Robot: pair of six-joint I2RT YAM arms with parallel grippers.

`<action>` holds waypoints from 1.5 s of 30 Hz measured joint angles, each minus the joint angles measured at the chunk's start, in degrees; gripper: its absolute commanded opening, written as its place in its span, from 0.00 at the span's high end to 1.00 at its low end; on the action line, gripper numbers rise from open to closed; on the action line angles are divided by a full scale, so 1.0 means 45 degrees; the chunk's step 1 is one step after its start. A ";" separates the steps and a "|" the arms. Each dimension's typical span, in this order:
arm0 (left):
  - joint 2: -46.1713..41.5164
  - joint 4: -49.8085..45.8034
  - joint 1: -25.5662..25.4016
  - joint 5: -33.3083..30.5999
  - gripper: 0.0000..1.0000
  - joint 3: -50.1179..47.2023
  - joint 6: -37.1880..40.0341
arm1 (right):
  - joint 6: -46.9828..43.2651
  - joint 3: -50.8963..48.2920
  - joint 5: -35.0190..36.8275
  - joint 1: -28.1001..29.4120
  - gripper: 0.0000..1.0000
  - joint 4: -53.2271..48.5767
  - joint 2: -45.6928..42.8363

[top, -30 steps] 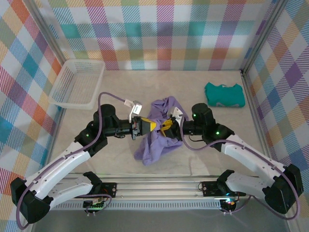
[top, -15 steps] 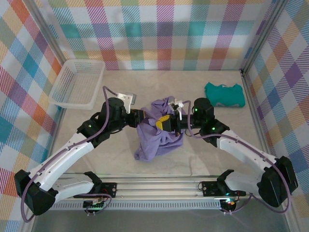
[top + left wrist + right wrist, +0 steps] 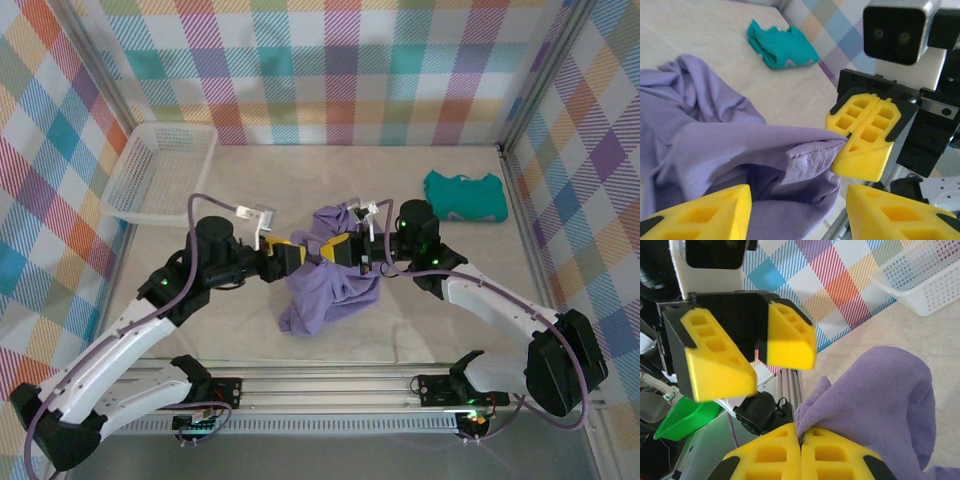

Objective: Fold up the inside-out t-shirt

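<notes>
Facing left wrist, right hand point(image 3: 849, 136) pinches t-shirt point(image 3: 715, 150) hem.

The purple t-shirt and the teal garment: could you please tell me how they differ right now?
The purple t-shirt is far larger than the teal garment. The t-shirt is a crumpled heap in the middle; the teal garment sits folded near the far right corner. The right hand is shut on the t-shirt's hem, while nothing touches the teal garment. Both are soft cloth on the table.

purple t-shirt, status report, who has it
Right gripper shut on the lavender-purple cotton t-shirt, at its hem. Left gripper open, facing it. Shirt crumpled mid-table, not yet folded. Teal folded garment apart, far right.
</notes>
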 measured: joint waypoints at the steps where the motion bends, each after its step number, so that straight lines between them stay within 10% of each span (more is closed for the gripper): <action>1: 0.0287 0.0185 0.0000 0.0282 0.50 0.0000 -0.0097 | -0.0019 0.0000 0.0000 0.0000 1.00 -0.0024 -0.0010; 9: 0.1530 0.1297 0.0160 0.1433 0.64 0.0000 -0.0515 | -0.0306 -0.0199 0.0005 -0.0034 1.00 -0.0233 -0.0345; 16: 0.1860 0.2055 0.0214 0.1928 1.00 -0.0005 -0.0636 | -0.0350 -0.0272 0.0005 -0.0083 1.00 -0.0374 -0.0427; 21: 0.1865 0.2380 0.0219 0.2045 1.00 -0.0005 -0.0719 | -0.0437 -0.0272 0.0180 -0.0097 0.99 -0.0515 -0.0457; 24: 0.1758 0.2361 0.0219 0.1977 1.00 -0.0005 -0.0772 | -0.0753 -0.0029 0.1666 -0.0102 0.74 -0.2089 -0.0646; 31: 0.1666 -0.0053 -0.1851 -0.1753 1.00 0.1836 -0.0680 | -0.1773 0.1404 0.6674 0.0287 0.51 -0.6217 -0.1316; 39: 0.2715 -0.1224 -0.2783 -0.4352 1.00 0.3356 -0.0782 | -0.2953 -0.0015 0.6008 0.1263 0.27 -0.5377 -0.3254; 45: 0.2992 -0.1297 -0.2948 -0.4070 1.00 0.3429 -0.0831 | -0.2885 -0.0233 0.5576 0.1700 0.39 -0.3813 -0.2098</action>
